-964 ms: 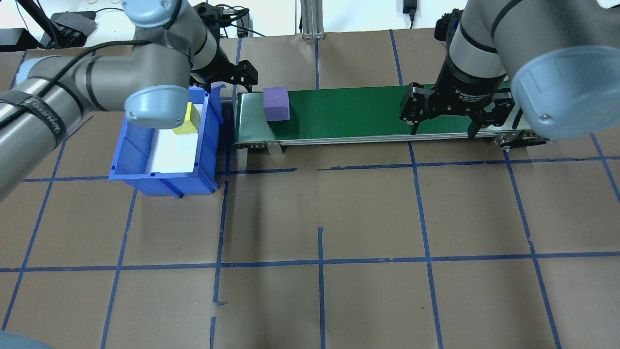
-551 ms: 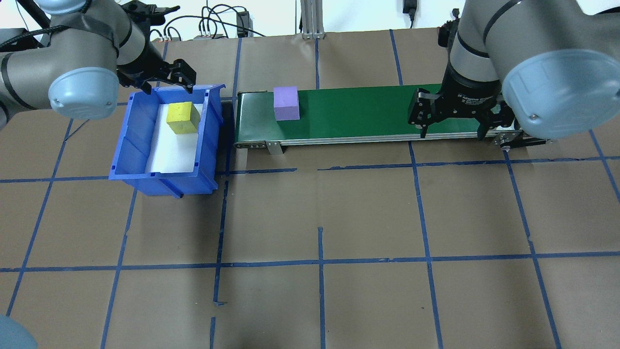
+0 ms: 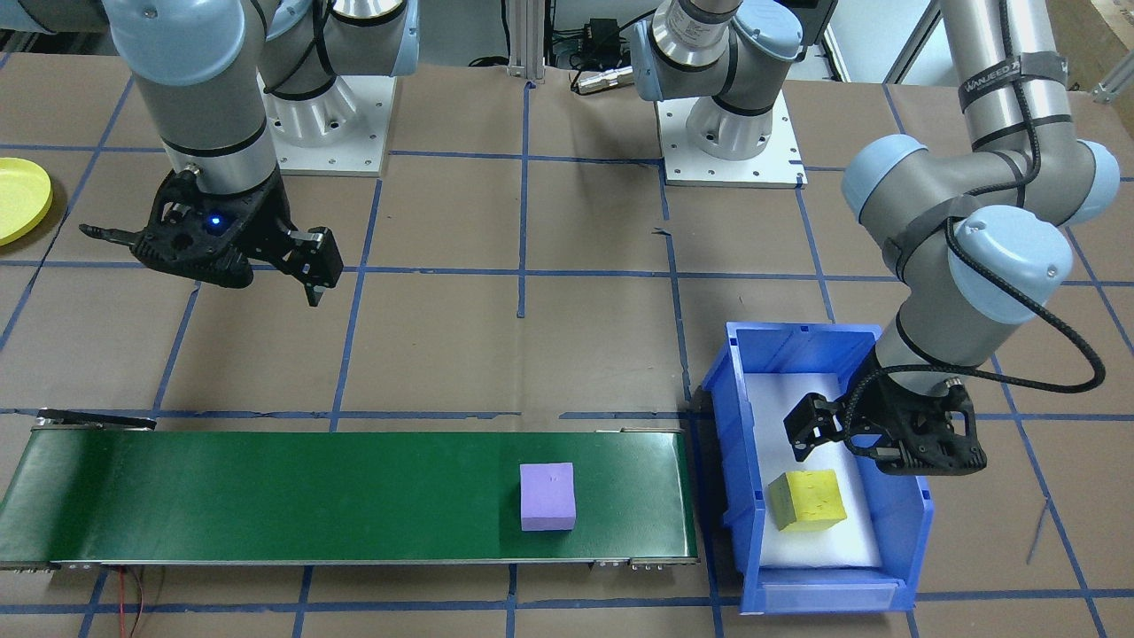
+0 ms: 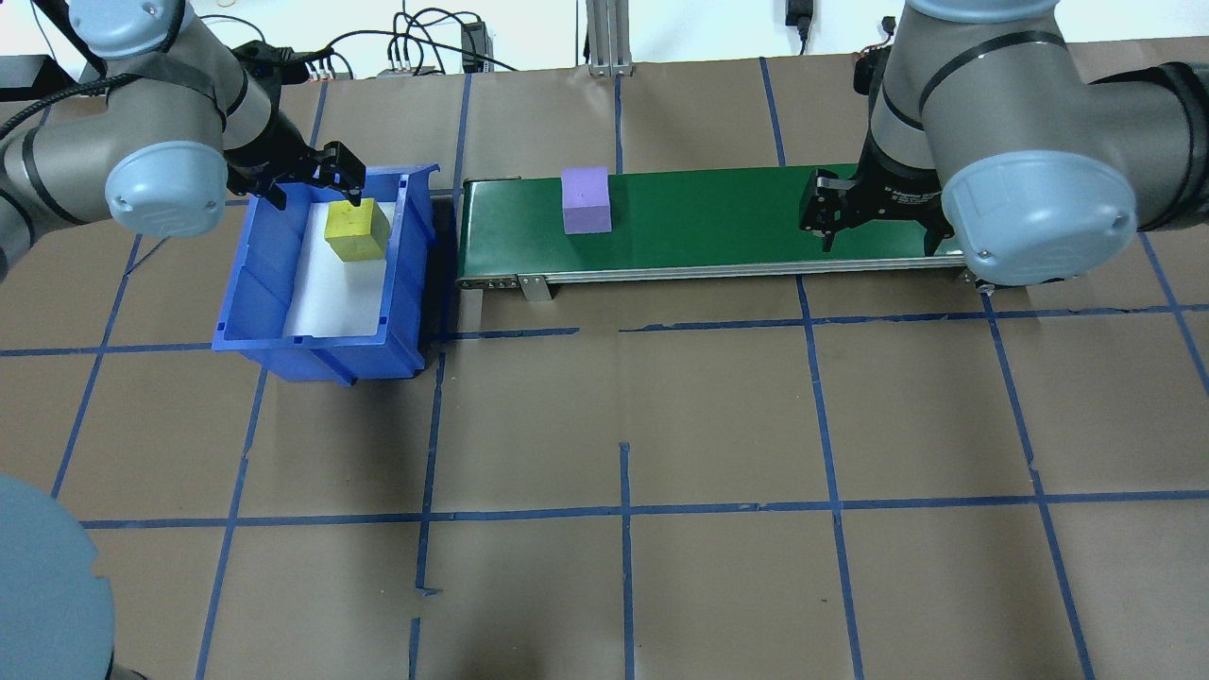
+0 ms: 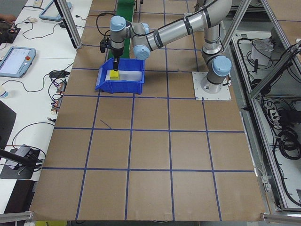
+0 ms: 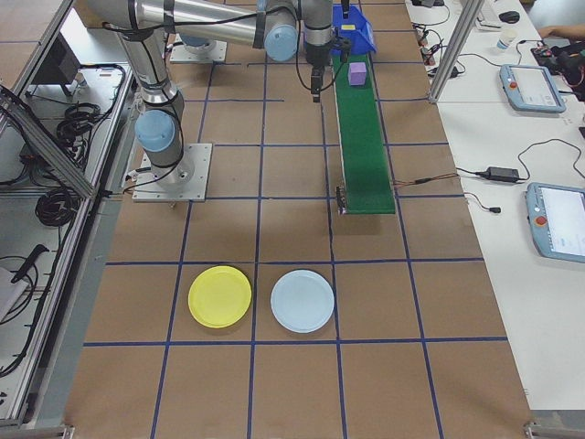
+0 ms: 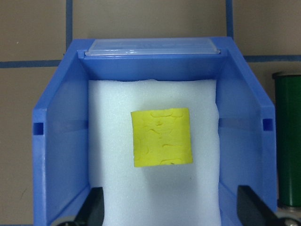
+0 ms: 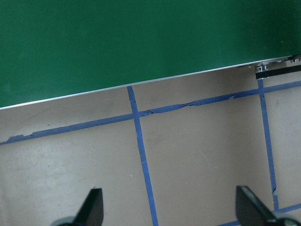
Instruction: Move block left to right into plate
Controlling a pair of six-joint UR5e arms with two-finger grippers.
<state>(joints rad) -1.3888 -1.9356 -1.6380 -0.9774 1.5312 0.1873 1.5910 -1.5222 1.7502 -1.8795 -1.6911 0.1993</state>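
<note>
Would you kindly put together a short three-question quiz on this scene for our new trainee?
1. True or false: the yellow block lies on the green conveyor.
2. Which block rides the conveyor? A) purple B) red C) orange
3. Fill in: the left tool hovers open over the blue ____.

Key:
1. False; it sits on white foam inside the blue bin.
2. A, the purple block.
3. bin. The right tool is open too, by the conveyor's far end.
</note>
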